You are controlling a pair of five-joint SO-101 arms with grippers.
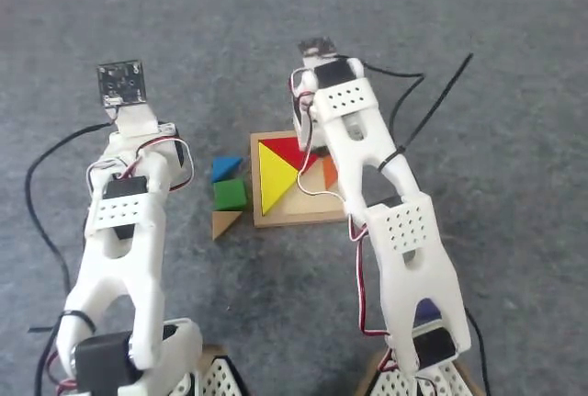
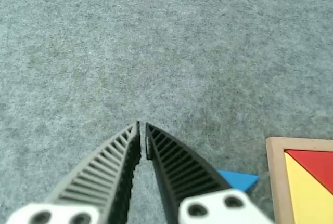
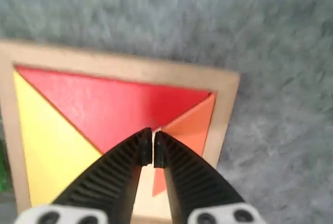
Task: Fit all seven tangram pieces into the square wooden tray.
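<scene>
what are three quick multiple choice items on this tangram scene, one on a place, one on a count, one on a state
1. The green square lies: A on the red triangle; B on the carpet between the blue piece and the tan triangle; C on the yellow triangle.
2. Loose pieces left of the wooden tray: A one; B five; C three.
3. The right jaws are: A shut and empty over the tray; B wide open; C shut on the green square.
Answers: 1 B, it sits in the row beside the tray; 2 C, blue, green and tan; 3 A, tips close together, nothing between.
</scene>
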